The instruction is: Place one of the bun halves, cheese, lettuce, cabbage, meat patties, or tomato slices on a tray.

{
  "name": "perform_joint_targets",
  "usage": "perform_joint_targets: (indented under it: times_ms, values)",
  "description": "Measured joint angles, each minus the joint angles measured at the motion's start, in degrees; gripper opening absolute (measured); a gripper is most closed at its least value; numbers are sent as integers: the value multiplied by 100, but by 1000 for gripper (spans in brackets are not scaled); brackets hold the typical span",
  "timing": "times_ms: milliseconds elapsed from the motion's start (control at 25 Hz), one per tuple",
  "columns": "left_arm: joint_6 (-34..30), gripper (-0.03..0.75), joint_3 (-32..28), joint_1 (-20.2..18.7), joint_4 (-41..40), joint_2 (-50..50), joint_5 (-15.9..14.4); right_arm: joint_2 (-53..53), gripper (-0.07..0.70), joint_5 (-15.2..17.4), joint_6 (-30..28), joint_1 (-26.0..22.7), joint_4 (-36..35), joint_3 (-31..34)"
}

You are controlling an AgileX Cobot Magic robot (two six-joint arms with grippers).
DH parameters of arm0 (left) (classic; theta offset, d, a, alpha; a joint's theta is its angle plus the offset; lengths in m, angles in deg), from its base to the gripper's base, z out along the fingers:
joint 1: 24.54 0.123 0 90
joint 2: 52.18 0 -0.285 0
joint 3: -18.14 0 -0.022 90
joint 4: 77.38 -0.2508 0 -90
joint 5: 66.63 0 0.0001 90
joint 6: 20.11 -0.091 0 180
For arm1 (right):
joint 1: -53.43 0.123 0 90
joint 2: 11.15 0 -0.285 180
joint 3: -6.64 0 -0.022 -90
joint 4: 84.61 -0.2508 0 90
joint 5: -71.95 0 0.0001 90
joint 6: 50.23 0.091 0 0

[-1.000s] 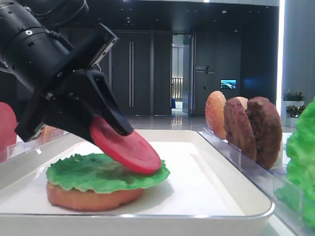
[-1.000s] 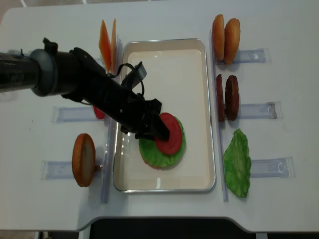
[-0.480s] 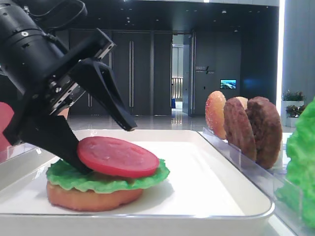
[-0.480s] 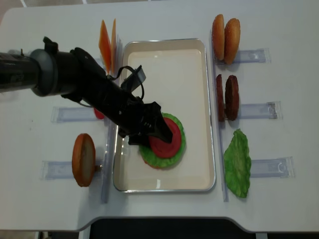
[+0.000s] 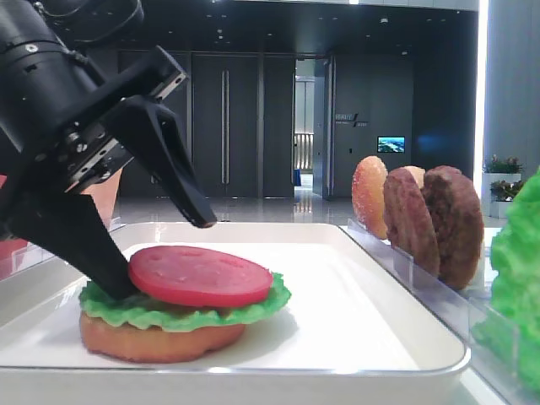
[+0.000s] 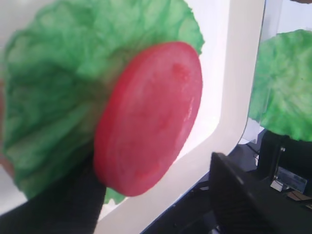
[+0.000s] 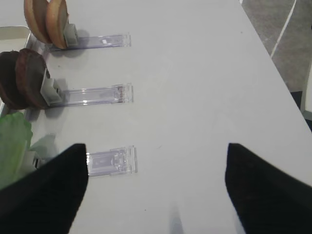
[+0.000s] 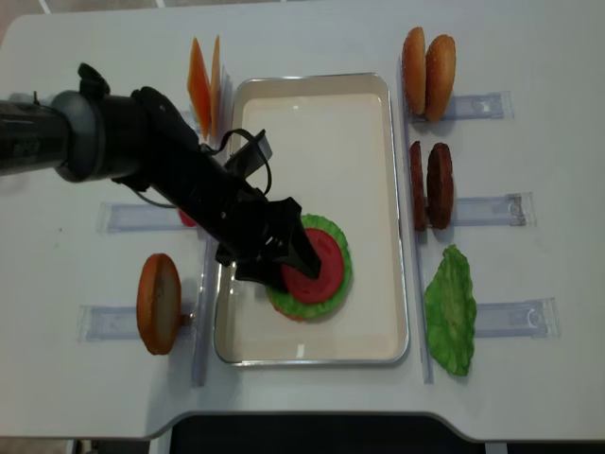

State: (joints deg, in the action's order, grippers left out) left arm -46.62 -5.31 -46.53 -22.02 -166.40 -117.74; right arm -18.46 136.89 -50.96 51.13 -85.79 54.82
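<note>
Left arm (image 8: 123, 151): matte black, thick round segments.
Grey collar band near the upper links; thin black cable loops along the wrist; left gripper (image 5: 156, 253) has black, tapering wedge-shaped fingers (image 5: 173, 173). Right gripper's fingers (image 7: 46, 195) also plain black.

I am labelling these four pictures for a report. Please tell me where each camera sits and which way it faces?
Low exterior: at tray rim height, looking across the tomato slice; left gripper shows.
Overhead: above the table, facing down; left arm shows.
Left wrist: near the tomato slice, between the open fingers.
Right wrist: faces the table and meat patties; right gripper's finger edges show.
All but the right wrist show the tomato on lettuce.
</note>
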Motion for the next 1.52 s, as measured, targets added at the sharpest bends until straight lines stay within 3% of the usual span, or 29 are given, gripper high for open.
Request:
perform_joint_targets:
  times_ms: [320,600,720,1080,1520]
  values:
    - [463,503,0,0,-497,246,0,0,549,0,0,0,0,0]
    - [1205,503,76,0,-1412,747,-87,0,549,0,0,0,0,0]
    - [1621,503,232,0,-2014,1002,-393,0,549,0,0,0,0,0]
    - [2725,503,880,0,-3799,1796,-1699,0,549,0,0,0,0,0]
    - [3123,503,1040,0,-4357,2544,-1859,0,549,0,0,0,0,0]
